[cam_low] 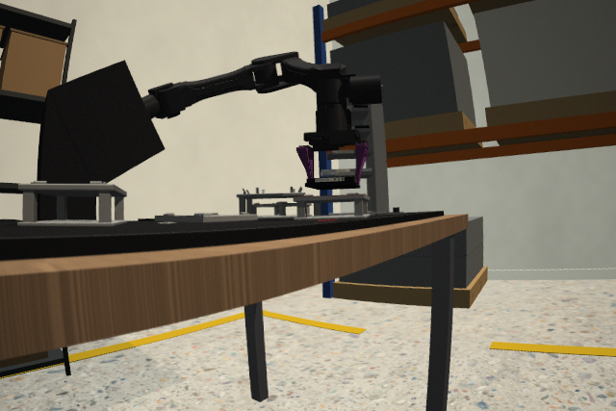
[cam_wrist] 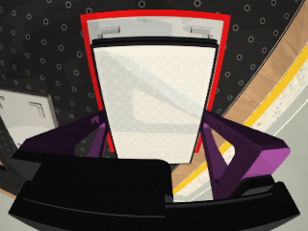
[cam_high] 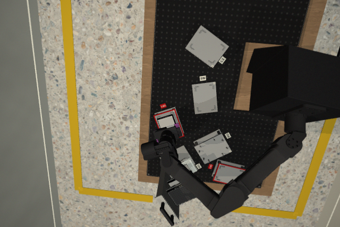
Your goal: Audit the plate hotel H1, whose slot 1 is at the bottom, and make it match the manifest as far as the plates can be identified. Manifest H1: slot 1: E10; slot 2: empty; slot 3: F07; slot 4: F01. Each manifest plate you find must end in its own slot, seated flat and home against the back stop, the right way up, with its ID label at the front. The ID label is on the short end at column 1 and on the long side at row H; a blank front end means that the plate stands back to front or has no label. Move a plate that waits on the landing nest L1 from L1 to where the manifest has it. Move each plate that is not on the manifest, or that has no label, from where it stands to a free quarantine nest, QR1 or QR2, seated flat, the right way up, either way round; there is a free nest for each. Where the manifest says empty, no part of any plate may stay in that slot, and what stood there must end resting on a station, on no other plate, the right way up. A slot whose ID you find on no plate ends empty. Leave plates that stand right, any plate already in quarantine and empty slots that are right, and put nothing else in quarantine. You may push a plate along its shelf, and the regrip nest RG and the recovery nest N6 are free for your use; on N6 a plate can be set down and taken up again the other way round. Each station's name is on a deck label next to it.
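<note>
1. Top: the pincer (cam_high: 166, 133) hangs over the red-framed nest (cam_high: 155, 121) at the worktop's (cam_high: 145, 87) edge.
2. Exterior: it grips a plate (cam_low: 332, 180) just above that nest.
3. Wrist: purple fingers clamp the plate's sides.

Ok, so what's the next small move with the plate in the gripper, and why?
Probably lower it straight down. The gripper holds the plate level just above the red-framed quarantine nest, roughly lined up but not yet seated; release only once it rests flat.
</note>
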{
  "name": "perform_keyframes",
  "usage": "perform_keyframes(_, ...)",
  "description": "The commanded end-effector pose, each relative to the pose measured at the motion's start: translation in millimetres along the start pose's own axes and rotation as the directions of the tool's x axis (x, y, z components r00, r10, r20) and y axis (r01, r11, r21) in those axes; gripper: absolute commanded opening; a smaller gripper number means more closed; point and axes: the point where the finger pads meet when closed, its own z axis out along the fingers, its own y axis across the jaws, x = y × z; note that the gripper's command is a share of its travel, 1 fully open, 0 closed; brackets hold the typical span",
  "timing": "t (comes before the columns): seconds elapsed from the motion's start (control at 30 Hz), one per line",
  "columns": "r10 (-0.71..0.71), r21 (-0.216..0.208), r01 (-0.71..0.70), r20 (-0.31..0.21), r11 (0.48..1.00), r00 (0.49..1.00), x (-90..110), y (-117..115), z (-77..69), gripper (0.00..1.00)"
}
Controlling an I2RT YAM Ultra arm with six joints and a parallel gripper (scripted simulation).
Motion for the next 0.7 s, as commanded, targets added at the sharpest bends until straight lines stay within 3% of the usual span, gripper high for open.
perform_keyframes(0.0, -0.006, 0.017, 0.006, -0.003, 1.000, 1.000, 0, -5, -3.9, 0.86)
perform_keyframes(0.67, -0.006, 0.017, 0.006, -0.002, 1.000, 1.000, 0, -5, 8.1, 0.86)
